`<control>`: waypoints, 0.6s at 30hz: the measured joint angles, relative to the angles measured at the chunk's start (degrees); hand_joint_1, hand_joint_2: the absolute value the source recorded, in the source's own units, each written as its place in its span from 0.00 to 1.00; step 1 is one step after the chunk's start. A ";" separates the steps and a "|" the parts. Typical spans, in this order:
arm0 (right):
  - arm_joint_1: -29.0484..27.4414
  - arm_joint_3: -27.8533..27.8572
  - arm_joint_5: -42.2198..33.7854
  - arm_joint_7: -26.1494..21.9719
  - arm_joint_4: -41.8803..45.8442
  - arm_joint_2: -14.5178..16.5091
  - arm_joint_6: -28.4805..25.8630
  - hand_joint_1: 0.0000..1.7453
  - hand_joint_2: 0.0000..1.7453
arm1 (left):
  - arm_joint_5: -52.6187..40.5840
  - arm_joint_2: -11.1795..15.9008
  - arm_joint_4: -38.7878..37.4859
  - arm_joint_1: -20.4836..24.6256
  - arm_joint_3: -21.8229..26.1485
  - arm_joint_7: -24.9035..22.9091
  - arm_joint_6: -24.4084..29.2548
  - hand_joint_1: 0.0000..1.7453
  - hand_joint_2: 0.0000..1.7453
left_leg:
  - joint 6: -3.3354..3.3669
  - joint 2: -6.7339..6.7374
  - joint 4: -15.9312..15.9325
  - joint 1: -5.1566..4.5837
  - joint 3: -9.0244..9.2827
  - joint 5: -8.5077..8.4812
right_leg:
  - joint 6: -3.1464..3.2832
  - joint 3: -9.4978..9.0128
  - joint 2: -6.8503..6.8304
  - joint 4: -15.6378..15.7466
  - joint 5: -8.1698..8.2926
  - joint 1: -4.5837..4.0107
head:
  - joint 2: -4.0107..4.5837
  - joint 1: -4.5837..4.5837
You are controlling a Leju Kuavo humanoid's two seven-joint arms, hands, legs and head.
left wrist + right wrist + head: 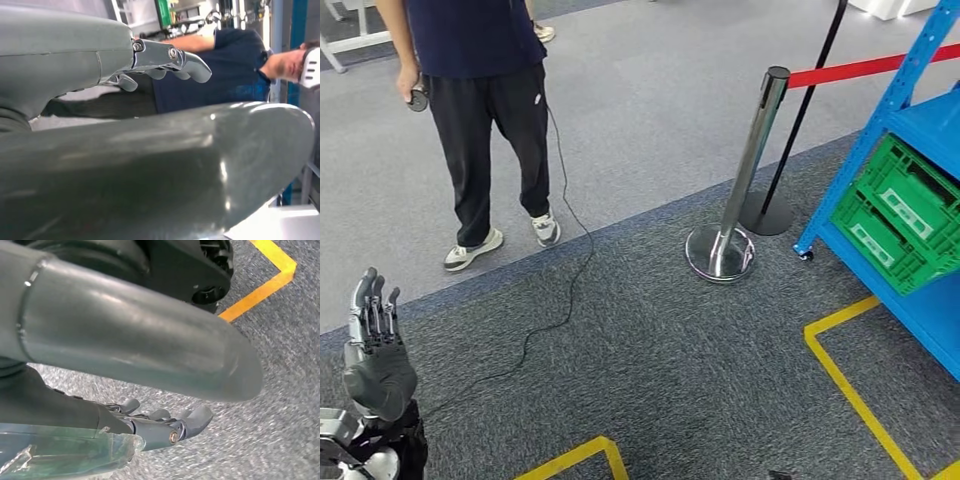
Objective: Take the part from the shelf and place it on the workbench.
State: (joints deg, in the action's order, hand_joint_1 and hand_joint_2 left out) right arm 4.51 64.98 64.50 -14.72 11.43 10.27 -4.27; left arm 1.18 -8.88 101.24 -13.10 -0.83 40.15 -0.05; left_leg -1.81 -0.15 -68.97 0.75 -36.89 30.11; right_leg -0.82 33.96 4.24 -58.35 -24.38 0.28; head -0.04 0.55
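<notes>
The grey-palmed left hand is raised, fingers spread, holding nothing. The right hand hangs over speckled carpet, fingers loosely extended, empty. Far right of the left hand, green slotted plastic crates sit tilted on the blue steel shelf; their contents cannot be made out.

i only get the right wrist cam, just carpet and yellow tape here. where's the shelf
Observer: The head view has the blue shelf ahead on the right, with green crates on it.
Operator: anything near it
Observer: A chrome post carrying a red belt stands on the carpet just left of the shelf.
Operator: left hand holding anything
Observer: No, the left hand is up at the lower left, fingers straight, nothing in it.
</notes>
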 joint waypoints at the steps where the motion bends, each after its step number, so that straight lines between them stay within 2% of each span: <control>1: 0.01 0.00 0.00 0.00 0.01 -0.01 0.01 0.00 0.00 | 0.03 0.00 0.00 0.00 0.02 0.00 0.07 0.00 0.00 | -0.10 -1.36 3.88 0.28 1.70 -2.06 | -0.25 0.06 0.76 -0.04 0.06 0.06 | 0.00 0.03; 2: 0.07 0.00 0.00 0.00 0.01 -0.02 0.02 0.00 0.00 | 0.07 -0.01 0.02 0.00 0.04 0.00 0.10 0.00 0.00 | -0.15 -2.87 7.37 0.58 3.23 -3.38 | -0.57 0.25 1.51 -0.21 0.08 0.06 | 0.00 0.02; 3: 0.13 0.00 0.00 0.00 0.02 -0.03 0.02 0.00 0.00 | 0.10 -0.01 0.03 -0.06 0.06 -0.01 0.11 0.00 0.00 | -0.13 -4.13 9.72 0.77 4.22 -4.01 | -0.95 0.52 2.18 -0.29 0.16 0.08 | 0.00 0.02; 4: 0.11 0.00 0.00 0.01 0.02 -0.04 0.03 0.00 0.00 | 0.13 -0.01 0.05 -0.10 0.08 -0.01 0.11 0.00 0.00 | 0.05 -4.97 10.78 0.82 4.60 -4.01 | -1.39 0.81 2.80 -0.27 0.29 0.14 | 0.00 0.08; 6: -0.15 0.00 0.00 0.04 0.02 -0.04 0.03 0.00 0.00 | 0.13 0.00 0.11 -0.13 0.11 -0.01 0.11 0.00 0.00 | 0.89 -4.01 11.08 0.64 4.65 -4.05 | -2.22 1.43 3.86 0.03 0.60 0.44 | 0.00 0.14; 8: -0.46 0.00 0.00 0.07 0.01 -0.04 0.03 0.00 0.00 | 0.07 -0.05 0.22 -0.02 0.16 0.00 0.17 0.00 0.00 | 1.77 -2.76 11.36 0.67 4.80 -4.28 | -2.67 2.24 2.33 -0.97 -0.13 0.38 | 0.00 -0.10; 10: -0.54 0.00 0.00 0.08 0.00 -0.04 0.03 0.00 0.00 | 0.04 -0.10 0.29 0.02 0.19 0.00 0.23 0.00 0.00 | 2.19 -2.16 11.48 0.69 4.87 -4.32 | -2.73 2.82 0.09 -2.34 -1.15 0.14 | 0.00 -0.41; 14: -0.50 0.00 0.01 0.08 0.00 -0.04 0.03 0.00 0.00 | 0.04 -0.10 0.33 -0.01 0.19 0.00 0.22 0.00 0.00 | 2.29 -1.95 11.47 0.65 4.86 -4.30 | -2.77 3.26 -0.57 -3.21 -1.76 0.11 | 0.00 -0.51; 16: -0.36 0.00 0.02 0.08 0.00 -0.04 0.04 0.00 0.00 | 0.03 -0.08 0.36 -0.12 0.21 0.00 0.22 0.00 0.00 | 2.41 -1.23 11.47 0.48 4.87 -4.25 | -2.90 4.96 -1.87 -6.75 -3.76 0.13 | 0.00 -0.59; 17: -0.32 0.00 0.02 0.08 0.00 -0.04 0.05 0.00 0.00 | 0.02 -0.06 0.38 -0.17 0.23 0.00 0.27 0.00 0.00 | 2.50 -0.08 11.47 0.28 4.93 -4.16 | -2.97 6.17 -2.66 -9.58 -4.73 0.16 | 0.00 -0.62; 18: -0.29 0.00 0.02 0.07 0.00 -0.04 0.06 0.00 0.00 | 0.00 -0.05 0.40 -0.22 0.29 0.00 0.44 0.00 0.00 | 2.51 1.30 11.46 0.09 5.10 -4.00 | -2.98 5.94 -3.70 -9.86 -4.57 0.18 | 0.00 -0.63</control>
State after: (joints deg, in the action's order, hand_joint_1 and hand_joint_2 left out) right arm 4.22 64.98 64.52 -14.65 11.43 10.23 -4.21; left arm 1.18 -8.93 101.65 -13.32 -0.54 40.15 0.38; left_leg 0.70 1.15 -57.51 0.84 -31.80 26.11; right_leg -3.80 39.90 0.54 -68.22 -28.95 0.47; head -0.04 -0.09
